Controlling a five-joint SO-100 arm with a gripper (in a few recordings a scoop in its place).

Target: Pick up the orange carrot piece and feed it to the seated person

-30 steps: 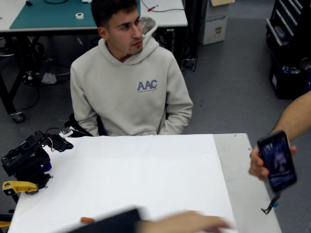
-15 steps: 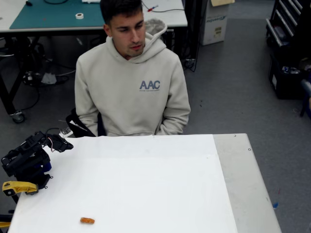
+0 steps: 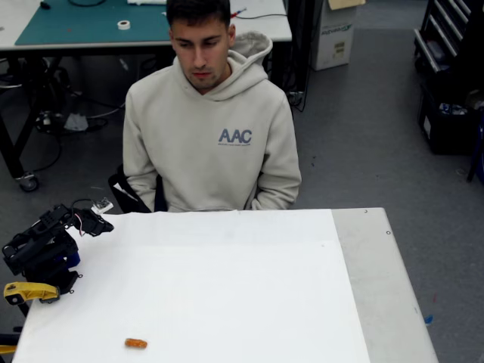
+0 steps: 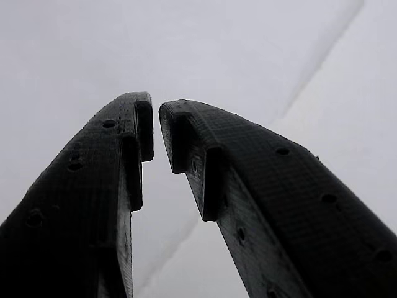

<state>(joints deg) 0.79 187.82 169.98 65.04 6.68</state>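
Nothing of the task looks done yet, going by how things lie. Reading the fixed view from left to right: at about nine o'clock on the picture's edge, the black arm [image 3: 41,249] sits folded low beside the white surface [image 3: 227,287], with a yellow clamp [image 3: 29,291] just below it at its base. The pincer [image 4: 155,133] shows in the wrist view as two dark fingers [image 4: 124,136] nearly together, a thin gap between their tips and nothing between them, so it is almost clenched and empty, with pale surface behind it. In the fixed view its own tips are too small to tell apart.

Next along, at roughly seven o'clock near the front edge of the surface, lies the carrot piece [image 3: 136,343], a small orange stub on its side, apart from the arm and untouched. The rest of the sheet is bare white.

At twelve o'clock, behind the far edge of the surface, sits the person [image 3: 212,136] in a light hooded top with lettering on the chest, facing the surface and looking down.

What is left, in my judgement, is everything: the arm must unfold, spread the pincer, come down over the carrot piece, close on it, lift it, and carry it across toward twelve o'clock, up to the person's mouth.
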